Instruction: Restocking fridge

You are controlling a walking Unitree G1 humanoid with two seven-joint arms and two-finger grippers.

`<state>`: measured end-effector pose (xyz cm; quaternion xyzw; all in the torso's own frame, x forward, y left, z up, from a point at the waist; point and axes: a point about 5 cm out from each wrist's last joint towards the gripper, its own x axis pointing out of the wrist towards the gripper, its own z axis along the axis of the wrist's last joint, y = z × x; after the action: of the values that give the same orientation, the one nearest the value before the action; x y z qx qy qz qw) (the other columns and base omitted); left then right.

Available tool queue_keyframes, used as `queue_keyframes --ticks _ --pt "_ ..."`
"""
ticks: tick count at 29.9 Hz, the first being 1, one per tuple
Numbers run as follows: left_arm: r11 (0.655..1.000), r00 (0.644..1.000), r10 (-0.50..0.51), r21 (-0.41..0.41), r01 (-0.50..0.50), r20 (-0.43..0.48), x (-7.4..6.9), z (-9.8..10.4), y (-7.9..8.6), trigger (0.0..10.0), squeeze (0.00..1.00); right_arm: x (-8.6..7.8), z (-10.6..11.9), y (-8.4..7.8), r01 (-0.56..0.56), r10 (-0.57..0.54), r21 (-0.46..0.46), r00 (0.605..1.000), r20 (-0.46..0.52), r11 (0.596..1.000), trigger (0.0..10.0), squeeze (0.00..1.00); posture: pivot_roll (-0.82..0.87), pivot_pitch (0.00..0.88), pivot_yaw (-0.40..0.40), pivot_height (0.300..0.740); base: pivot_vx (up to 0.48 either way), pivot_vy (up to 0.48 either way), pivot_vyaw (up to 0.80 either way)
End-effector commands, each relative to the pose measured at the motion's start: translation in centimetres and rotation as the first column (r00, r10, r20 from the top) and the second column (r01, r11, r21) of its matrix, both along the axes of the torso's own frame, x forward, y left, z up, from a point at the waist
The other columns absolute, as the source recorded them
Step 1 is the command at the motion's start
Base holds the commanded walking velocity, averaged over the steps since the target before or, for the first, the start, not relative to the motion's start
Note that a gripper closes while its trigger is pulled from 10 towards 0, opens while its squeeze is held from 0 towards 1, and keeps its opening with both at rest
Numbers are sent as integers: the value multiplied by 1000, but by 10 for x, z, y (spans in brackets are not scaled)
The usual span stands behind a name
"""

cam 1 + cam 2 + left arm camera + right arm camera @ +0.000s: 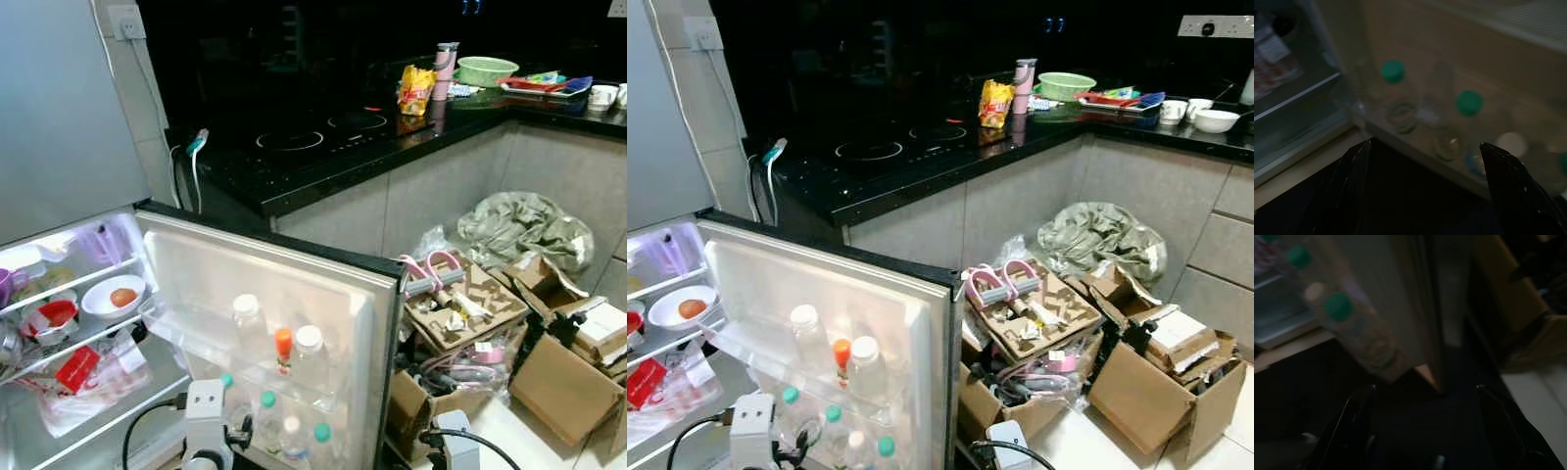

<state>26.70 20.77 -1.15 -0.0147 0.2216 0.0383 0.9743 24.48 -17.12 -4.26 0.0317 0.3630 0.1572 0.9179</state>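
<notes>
The fridge stands open, its door (323, 279) swung toward me. Several clear bottles stand in the door shelves: a white-capped one (245, 307), an orange-capped one (283, 339) and green-capped ones (1392, 71) lower down. On the lit fridge shelves sit a white dish (103, 304) holding an orange round item, a red bowl (57, 313) and a red packet (76, 368). My left gripper (1426, 144) hangs open and holds nothing, just above the green-capped bottles (1469, 103). My right gripper (1425, 387) is open too, by the door's outer edge (1442, 323).
A black counter with an induction hob (313, 137) runs behind the door; on it are a yellow snack bag (415, 90), a pink tumbler (446, 69) and a green basin (487, 70). Open cardboard boxes (563, 382) and a crumpled bag (524, 230) crowd the floor at the right.
</notes>
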Motion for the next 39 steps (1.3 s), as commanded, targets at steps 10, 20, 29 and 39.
queue_keyframes --ticks 10,20,29,39 --pt "992 988 126 40 -123 -89 -34 -16 41 10000 0 16 12 -33 130 -129 -157 992 19 979 5765 0 -25 43 29 740 0 0 0" --pt "989 982 137 72 -128 -128 -40 -20 46 10000 0 60 48 -31 184 -150 -264 978 143 947 10000 0 -8 29 31 740 0 0 0" --pt "988 976 142 81 -130 -166 -47 -27 45 10000 0 86 78 -35 422 -373 -177 892 255 889 10000 0 -2 30 31 740 0 0 0" --pt "987 966 152 92 -135 -210 -59 -35 46 10000 0 99 88 11 319 -354 197 917 185 927 10000 0 -2 35 33 740 0 0 0"
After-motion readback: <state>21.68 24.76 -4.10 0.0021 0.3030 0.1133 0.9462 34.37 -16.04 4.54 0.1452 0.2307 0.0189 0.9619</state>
